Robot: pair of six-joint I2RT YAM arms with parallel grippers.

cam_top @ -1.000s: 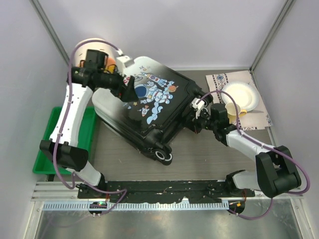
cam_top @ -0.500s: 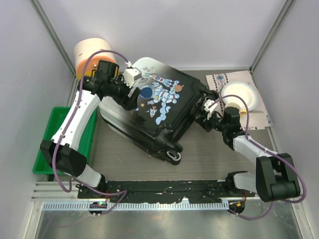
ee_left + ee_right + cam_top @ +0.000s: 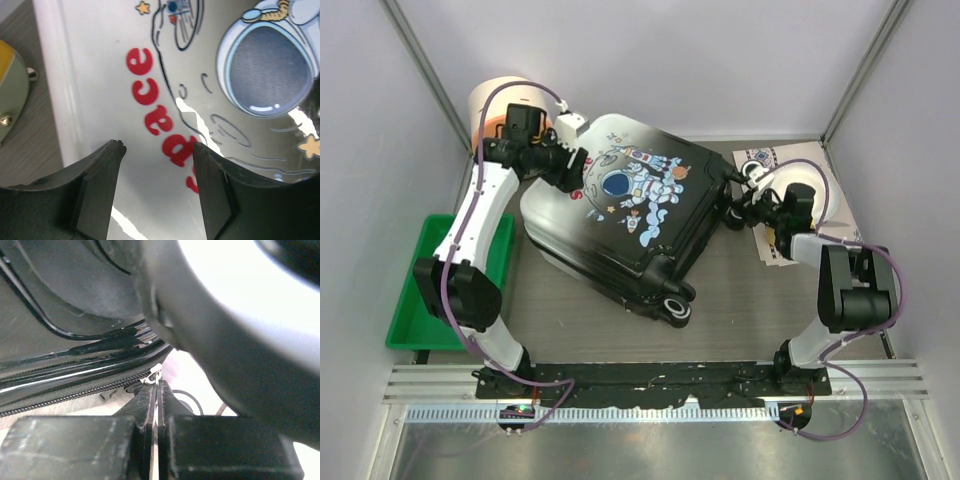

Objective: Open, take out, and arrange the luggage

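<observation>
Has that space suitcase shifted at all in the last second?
Yes. The suitcase has slid right, away from the green tray.

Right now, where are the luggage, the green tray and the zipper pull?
luggage (image 3: 620, 215), top external view, printed lid.
green tray (image 3: 412, 315), top external view, bare floor.
zipper pull (image 3: 153, 375), right wrist view, metal tab.

The luggage (image 3: 620, 225) lies central — tray (image 3: 405, 310) left, cylinder (image 3: 488, 95) behind-left, mat (image 3: 763, 158) right.

Robot lab cell: plain white walls (image 3: 650, 60), aluminium rail (image 3: 430, 381), grey table (image 3: 740, 320).
</observation>
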